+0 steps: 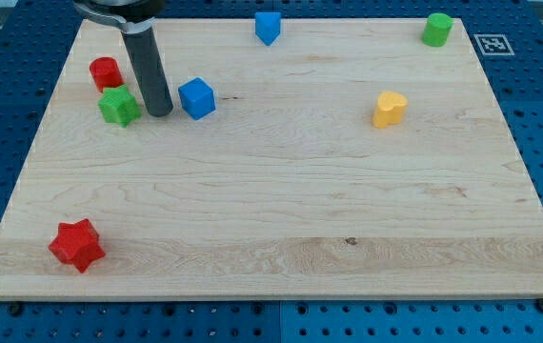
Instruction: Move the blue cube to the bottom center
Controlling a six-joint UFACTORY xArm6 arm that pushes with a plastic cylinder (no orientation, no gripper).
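My tip (160,113) stands between the blue cube (196,98) and green star (118,106). The cube sits corner-forward, apparently untouched. I carry no pincer; my arm is cropped above.

One camera looks down at a slant from the 6 o'clock edge of the wooden board (281,219), facing 12 o'clock, near enough that the board fills the frame.

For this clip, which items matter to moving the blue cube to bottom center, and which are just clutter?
In play:
blue cube
my tip, just to the cube's left, between it and the green star
board

Clutter:
green star
red cylinder
red star
blue block
green cylinder
yellow block
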